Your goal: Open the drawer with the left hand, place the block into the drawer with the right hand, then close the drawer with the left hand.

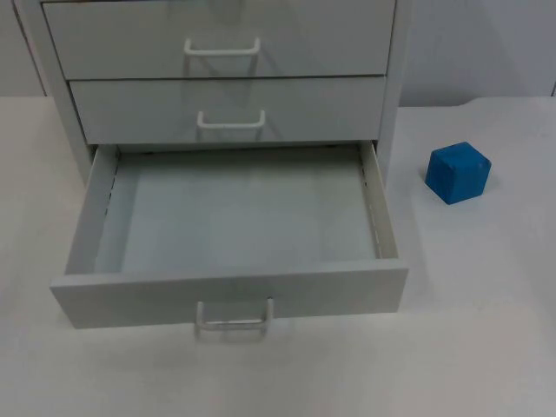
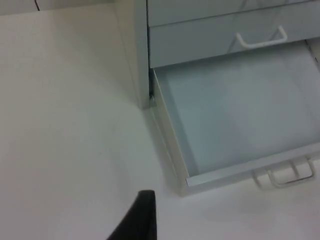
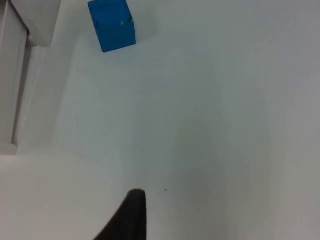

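Observation:
The grey cabinet's bottom drawer (image 1: 230,289) is pulled far out and its floor is bare; its white handle (image 1: 233,320) faces the table's front. A blue block (image 1: 458,172) rests on the white table to the right of the cabinet, apart from it. My left gripper (image 2: 137,220) hovers over the table left of the cabinet, by the open drawer's (image 2: 240,110) left front corner, holding nothing I can see. My right gripper (image 3: 129,217) hangs above bare table well short of the block (image 3: 112,25), clear of it.
The cabinet (image 1: 393,78) stands at the back of the table, with two upper drawers (image 1: 226,43) shut, each with a white handle. White table (image 1: 486,330) stretches in front of the drawer and on both sides.

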You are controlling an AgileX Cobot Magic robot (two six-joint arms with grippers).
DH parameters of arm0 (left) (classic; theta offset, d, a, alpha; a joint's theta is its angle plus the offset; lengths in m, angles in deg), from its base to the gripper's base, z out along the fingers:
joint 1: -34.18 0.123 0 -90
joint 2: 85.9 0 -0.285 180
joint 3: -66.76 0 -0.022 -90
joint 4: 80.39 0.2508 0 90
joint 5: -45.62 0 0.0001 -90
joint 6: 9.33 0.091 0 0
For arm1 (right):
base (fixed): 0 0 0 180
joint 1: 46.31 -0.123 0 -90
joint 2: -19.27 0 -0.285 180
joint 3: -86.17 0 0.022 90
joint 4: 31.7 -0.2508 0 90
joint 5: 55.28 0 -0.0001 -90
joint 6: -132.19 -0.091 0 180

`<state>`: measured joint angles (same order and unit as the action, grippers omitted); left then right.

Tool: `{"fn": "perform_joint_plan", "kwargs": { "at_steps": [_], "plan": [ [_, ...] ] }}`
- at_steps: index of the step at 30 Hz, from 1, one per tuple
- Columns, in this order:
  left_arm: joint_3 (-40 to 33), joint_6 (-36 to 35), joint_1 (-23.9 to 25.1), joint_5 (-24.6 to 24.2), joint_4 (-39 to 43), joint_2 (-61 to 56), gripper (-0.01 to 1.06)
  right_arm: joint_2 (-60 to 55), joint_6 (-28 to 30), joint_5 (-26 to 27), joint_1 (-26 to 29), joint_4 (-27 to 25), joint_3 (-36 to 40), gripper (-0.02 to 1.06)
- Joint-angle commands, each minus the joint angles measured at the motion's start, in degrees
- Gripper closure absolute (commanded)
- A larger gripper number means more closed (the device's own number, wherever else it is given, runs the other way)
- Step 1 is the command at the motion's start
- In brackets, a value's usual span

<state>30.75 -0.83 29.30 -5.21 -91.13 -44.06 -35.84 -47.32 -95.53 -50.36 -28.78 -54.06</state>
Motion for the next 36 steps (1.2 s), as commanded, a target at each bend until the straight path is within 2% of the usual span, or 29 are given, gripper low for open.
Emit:
{"fn": "perform_joint_plan", "kwargs": {
  "at_steps": [1,5,9,12,16,18,22,25,30,36],
  "plan": [
    [0.1,0.3,0.3,-0.7,-0.2,-0.3,0.0,-0.8,2.2,-0.2,0.4,-0.7,-0.6,0.0],
    [0.1,0.3,0.3,-0.9,-0.3,-0.3,0.0,-7.8,7.0,-0.5,0.3,-6.1,-3.6,0.0],
    [0.1,0.3,0.3,-0.9,-0.3,-0.3,0.0,-17.0,9.6,0.6,-0.7,-8.0,-8.4,0.0],
    [0.1,0.3,0.3,-0.9,-0.3,-0.3,0.0,-23.4,9.6,1.2,-2.6,-7.5,-12.0,0.0],
    [0.1,0.3,0.3,-0.9,-0.1,-0.3,0.0,-38.3,9.4,7.3,-8.1,-2.9,-19.1,0.0],
    [0.1,0.3,0.3,-0.9,-0.1,-0.3,0.0,-40.0,9.4,7.8,-8.5,-2.5,-19.9,0.0],
    [0.1,0.3,0.3,-1.1,-0.1,-0.3,0.0,-52.7,9.4,13.1,-9.2,-2.2,-27.1,0.0],
    [0.1,0.3,0.3,-1.1,-0.1,-0.3,0.0,-57.9,9.4,14.6,-9.2,-0.5,-30.8,0.0],
    [0.1,0.3,0.3,-1.1,-0.1,-0.3,0.0,-66.5,9.4,17.6,-9.3,-2.0,-38.7,0.0],
    [0.1,0.3,0.3,-1.1,-0.1,-0.3,0.0,-74.6,9.4,17.2,-9.3,-4.2,-47.2,0.0]
  ]
}}
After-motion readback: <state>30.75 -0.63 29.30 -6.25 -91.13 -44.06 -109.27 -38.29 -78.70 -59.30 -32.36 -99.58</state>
